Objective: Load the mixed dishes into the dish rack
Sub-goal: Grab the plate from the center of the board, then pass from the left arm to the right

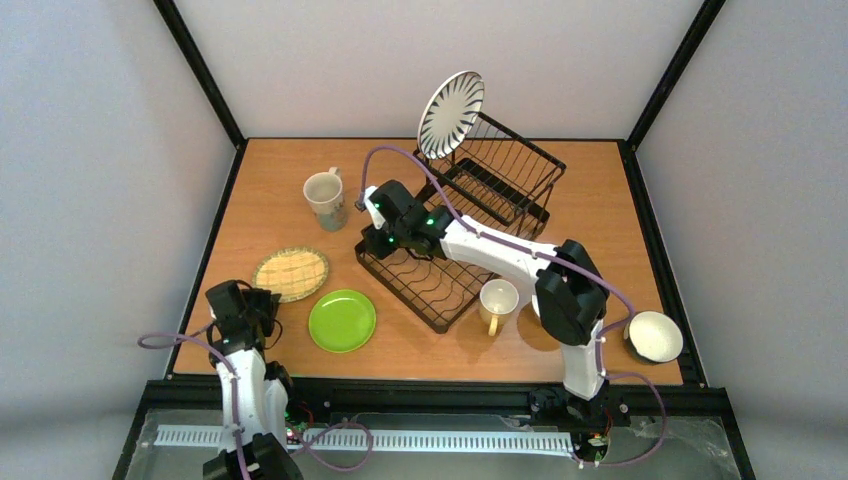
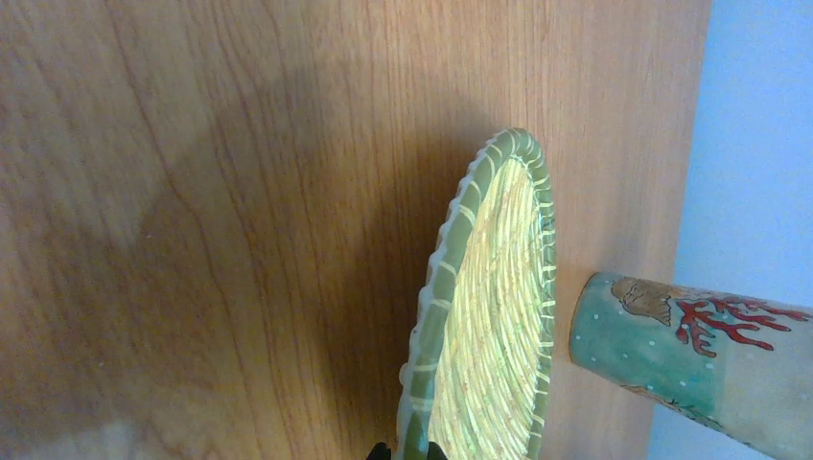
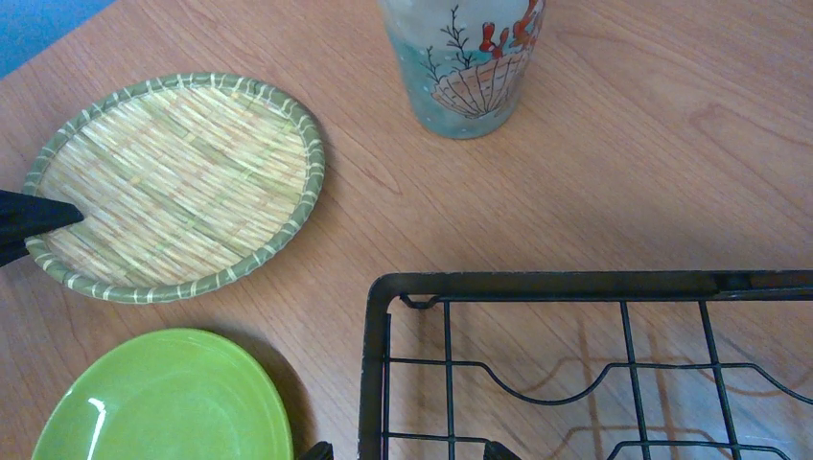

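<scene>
The dish rack (image 1: 398,272) sits mid-table, its flat slotted tray toward the arms and its taller wire basket behind. So far it holds only the striped plate (image 1: 451,114), which stands on edge, tilted, at the basket's far-left end. The woven bamboo plate (image 1: 291,273) is held up off the table (image 1: 270,200) left of the tray, with the lime-green plate (image 1: 342,320) just beside it on the near side. The left gripper (image 2: 407,450) is pinched shut on the bamboo plate's near rim — its dark fingertip shows over that edge in the right wrist view. The right gripper (image 3: 407,450) hangs over the tray's left corner, jaws spread wide and holding nothing. A shell-printed mug (image 1: 325,197) stands beyond the bamboo plate, a pale mug (image 1: 498,302) just beside the tray's near-right edge, and a bowl (image 1: 655,336) well apart at the table's right edge.
</scene>
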`<state>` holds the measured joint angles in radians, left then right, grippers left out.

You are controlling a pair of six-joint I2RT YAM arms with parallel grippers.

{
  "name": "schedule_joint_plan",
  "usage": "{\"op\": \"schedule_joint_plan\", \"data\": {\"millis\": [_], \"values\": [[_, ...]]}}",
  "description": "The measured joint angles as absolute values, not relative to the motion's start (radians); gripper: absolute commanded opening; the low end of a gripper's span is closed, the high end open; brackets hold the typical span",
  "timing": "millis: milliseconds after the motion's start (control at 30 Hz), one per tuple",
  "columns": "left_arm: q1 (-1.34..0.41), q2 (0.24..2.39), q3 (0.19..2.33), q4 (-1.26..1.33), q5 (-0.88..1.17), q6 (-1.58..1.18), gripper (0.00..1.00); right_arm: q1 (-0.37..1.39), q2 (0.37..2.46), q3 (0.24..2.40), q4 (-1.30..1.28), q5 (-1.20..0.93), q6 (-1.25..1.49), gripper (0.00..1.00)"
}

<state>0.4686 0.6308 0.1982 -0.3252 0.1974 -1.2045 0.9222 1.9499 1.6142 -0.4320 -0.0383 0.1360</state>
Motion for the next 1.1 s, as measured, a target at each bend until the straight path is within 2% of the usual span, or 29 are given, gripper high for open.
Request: {"op": "schedule_joint_plan", "data": {"millis": [300, 433, 633, 1100], "values": [[0.469, 0.630, 0.301, -0.441, 0.188, -1.125, 0.00, 0.922, 1.927, 1.659, -0.457, -0.039, 0.143, 0.92], [0.469, 0.631, 0.304, -0.442, 0.200, -1.119, 0.00, 0.922, 1.922, 1.670, -0.461, -0.042, 0.146, 0.92], [0.469, 0.624, 0.331, -0.445, 0.217, -1.109, 0.00, 0.922, 1.922, 1.677, -0.475, -0.063, 0.158, 0.98], [0.469, 0.592, 0.419, -0.434, 0.267, -1.113, 0.00, 0.922, 1.936, 1.715, -0.474, -0.147, 0.200, 0.99]]}}
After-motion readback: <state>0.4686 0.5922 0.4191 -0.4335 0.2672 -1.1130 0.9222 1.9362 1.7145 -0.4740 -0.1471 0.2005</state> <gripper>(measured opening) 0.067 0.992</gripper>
